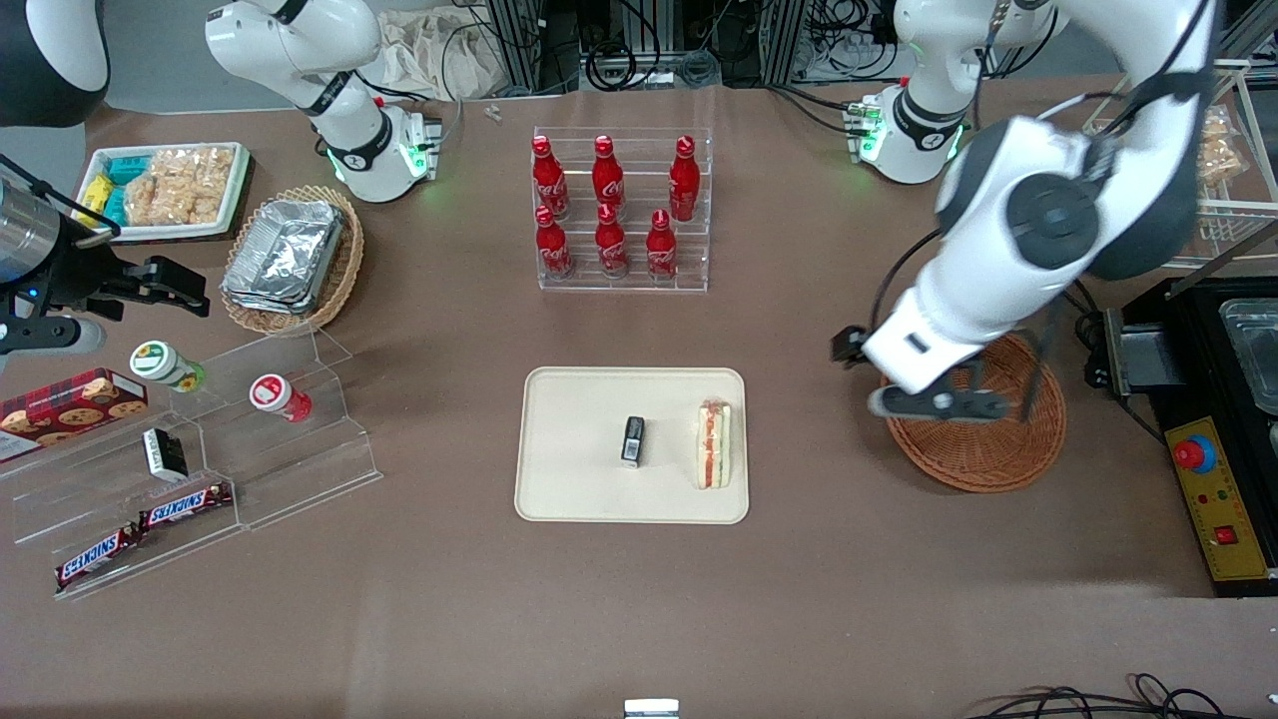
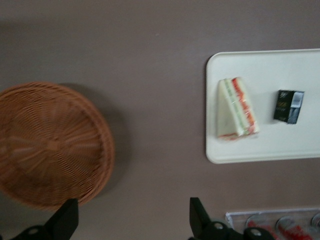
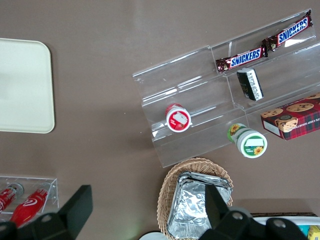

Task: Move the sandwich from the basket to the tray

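Observation:
The sandwich (image 1: 715, 444) (image 2: 236, 107), a white bread wedge with red and green filling, lies on the cream tray (image 1: 569, 479) (image 2: 270, 147) near the tray edge that faces the basket. The round reddish-brown wicker basket (image 1: 998, 454) (image 2: 50, 145) holds nothing and sits toward the working arm's end of the table. My left gripper (image 1: 939, 404) (image 2: 132, 205) hangs open above the basket's rim on the tray's side, with nothing between its fingers.
A small black box (image 1: 633, 440) (image 2: 289, 106) lies on the tray beside the sandwich. A clear rack of red cola bottles (image 1: 619, 215) stands farther from the front camera. A black control box with a red button (image 1: 1198, 454) sits close beside the basket.

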`<state>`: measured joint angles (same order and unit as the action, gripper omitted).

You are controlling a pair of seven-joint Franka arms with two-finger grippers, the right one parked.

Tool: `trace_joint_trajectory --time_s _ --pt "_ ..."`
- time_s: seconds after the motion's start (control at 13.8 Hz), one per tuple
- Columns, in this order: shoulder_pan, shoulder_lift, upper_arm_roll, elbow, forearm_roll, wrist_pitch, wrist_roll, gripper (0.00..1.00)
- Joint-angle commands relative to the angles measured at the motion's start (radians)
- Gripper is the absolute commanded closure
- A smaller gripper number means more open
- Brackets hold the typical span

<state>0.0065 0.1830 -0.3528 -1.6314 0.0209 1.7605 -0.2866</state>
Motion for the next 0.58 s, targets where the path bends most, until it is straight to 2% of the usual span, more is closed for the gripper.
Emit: trace_joint_trajectory --time_s 0.0,0.22,0.51 --pt "-0.019 -0.103 0.138 0.024 -0.074 -0.163 0.146 0.0" --pt "-0.019 -0.189 0.228 0.018 -0.078 -0.237 0.224 0.0" --pt "-0.019 -0.183 0.235 0.065 -0.067 -0.245 0.213 0.0"
